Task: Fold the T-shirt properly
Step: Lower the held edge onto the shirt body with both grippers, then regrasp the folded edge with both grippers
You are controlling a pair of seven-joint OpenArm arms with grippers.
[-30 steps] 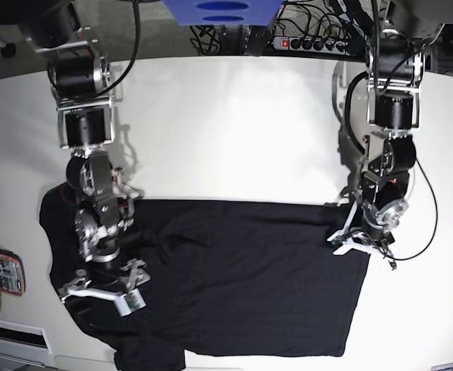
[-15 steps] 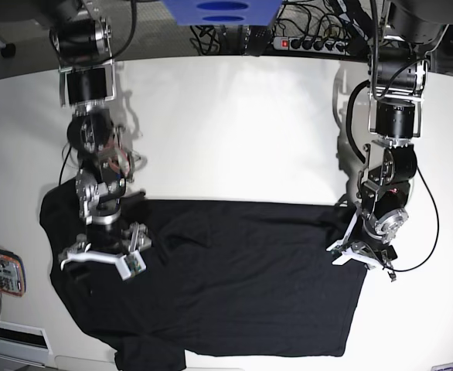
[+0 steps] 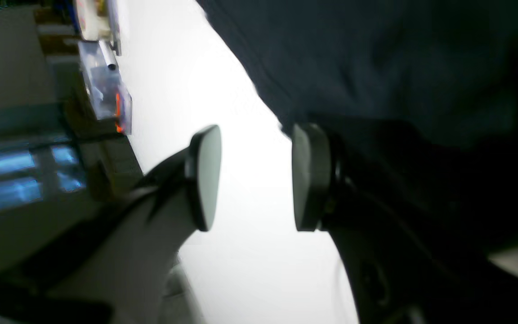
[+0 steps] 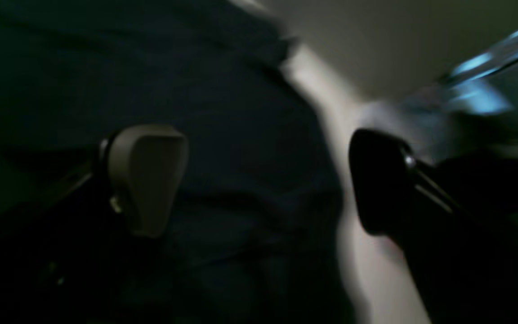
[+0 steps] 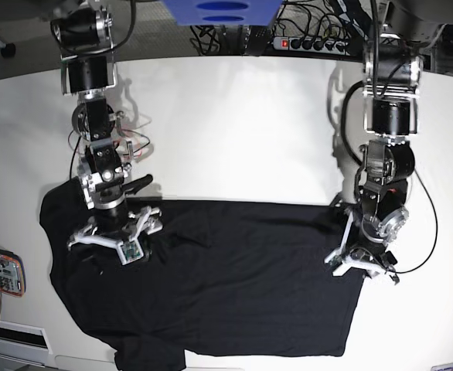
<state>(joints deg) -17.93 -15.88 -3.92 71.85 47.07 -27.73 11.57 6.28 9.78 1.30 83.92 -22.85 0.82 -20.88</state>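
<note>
Lying spread across the white counter point(image 5: 234, 124), the black T-shirt point(image 5: 234, 286) looked doubled over once along its straight far edge, with a sleeve bunched at one side. Both sets of fingers were released: the left gripper point(image 5: 359, 261) stood with its pads apart over bare counter beside the shirt's hem corner, gripping nothing, and the right gripper point(image 5: 109, 241) hung spread wide above the sleeve end. Further folds across the width apparently remained.
</note>
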